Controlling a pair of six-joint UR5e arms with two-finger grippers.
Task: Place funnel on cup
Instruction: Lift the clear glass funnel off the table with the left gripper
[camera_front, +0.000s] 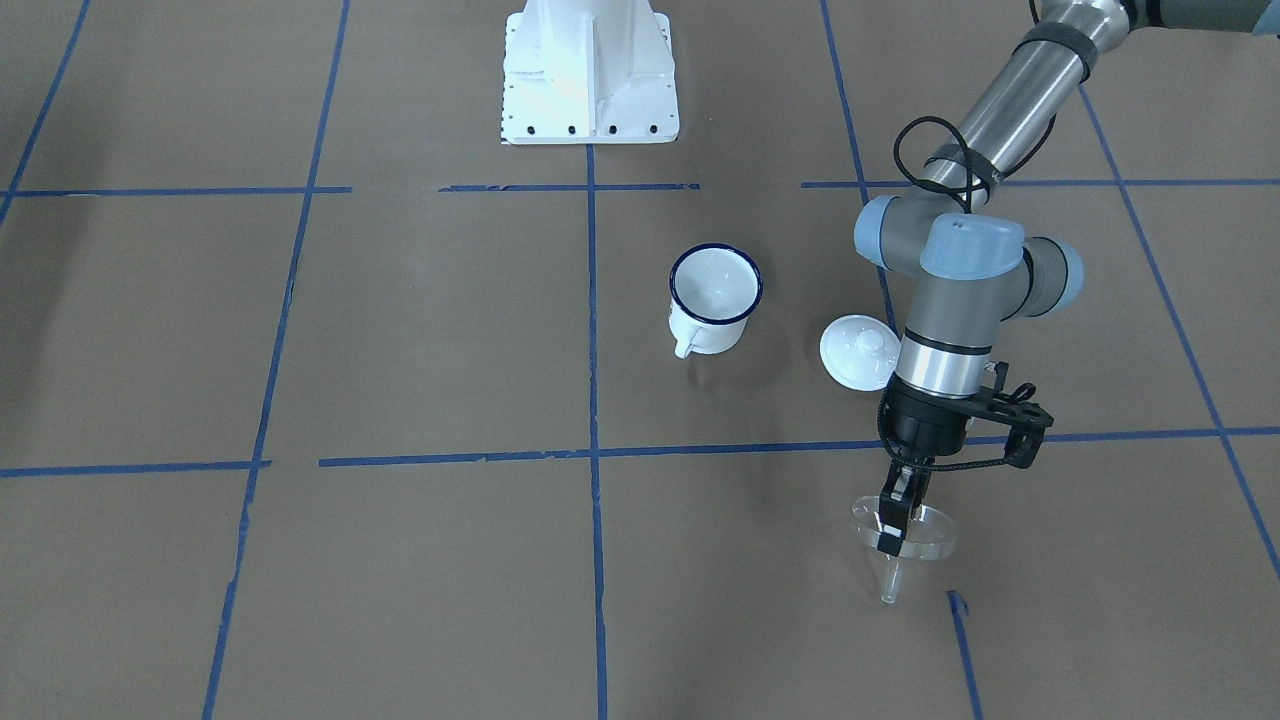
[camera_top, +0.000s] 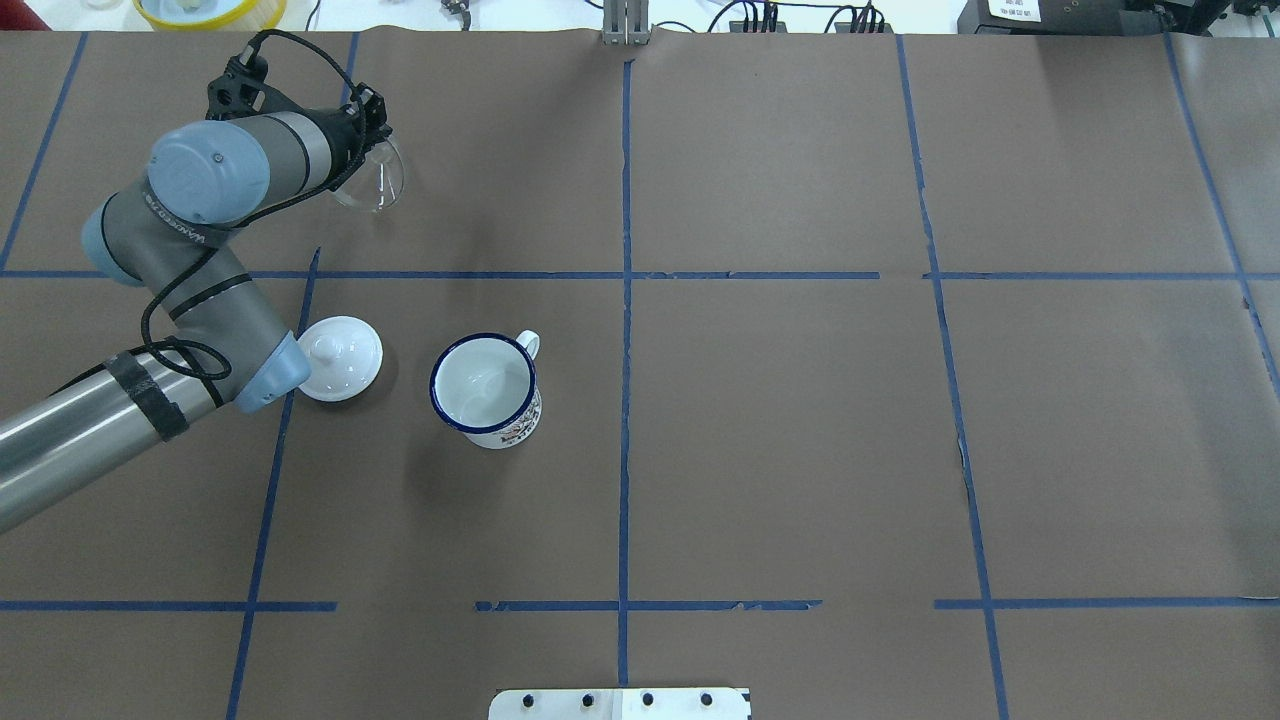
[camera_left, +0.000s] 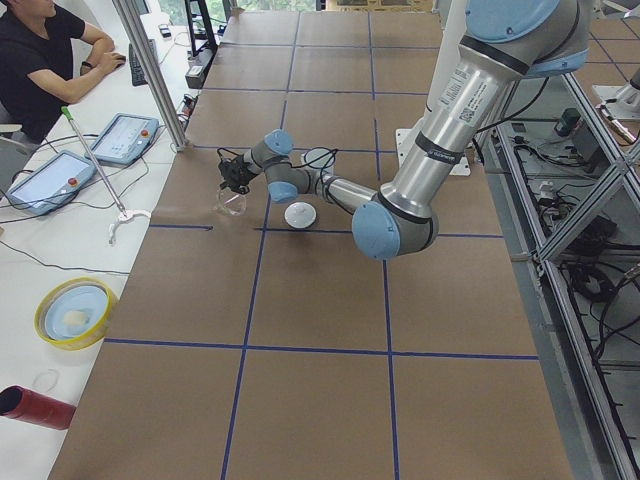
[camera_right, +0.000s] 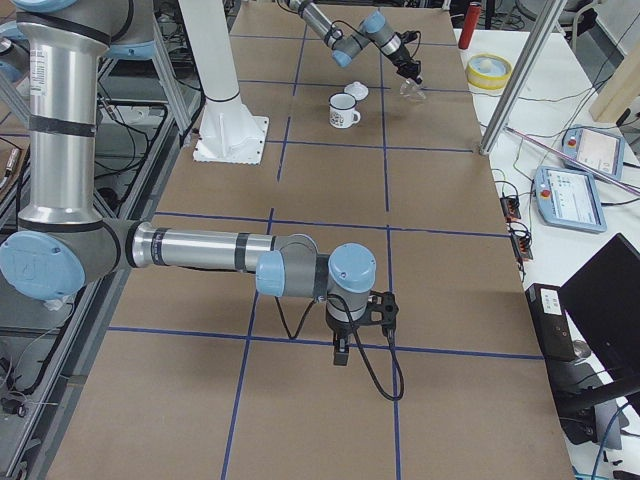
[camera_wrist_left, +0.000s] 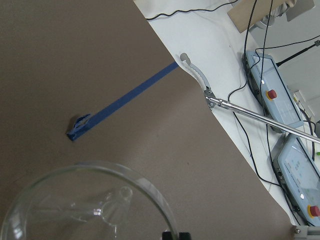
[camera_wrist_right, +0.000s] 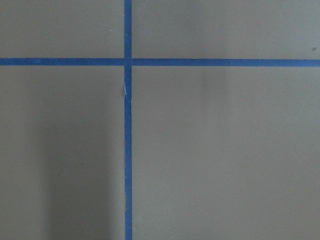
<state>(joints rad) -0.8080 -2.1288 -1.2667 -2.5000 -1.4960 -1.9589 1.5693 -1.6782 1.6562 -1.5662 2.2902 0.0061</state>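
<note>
My left hand (camera_front: 893, 532) is closed on the rim of the funnel (camera_front: 925, 537), the fingers pinching the clear cone at one side. The funnel sits upright in my grip, wide mouth up and short spout pointing down at the counter (camera_front: 420, 590). I cannot tell whether the tip of the spout touches the brown surface or hangs just above it. From my left wrist I look down into the cone and see the spout through it, with a short stub of blue tape (camera_wrist_left: 80, 126) on the counter just beyond.

The cup (camera_front: 715, 298) stands upright and open near the middle of the counter, well apart from the funnel and closer to my base. Its handle points away from me. The white lid (camera_front: 858, 352) lies knob up just to the cup's left, near it but not touching, and partly under my left forearm.

My right hand (camera_right: 341, 352) hangs low over the counter far off to my right. I cannot tell whether it is open or closed.
</note>
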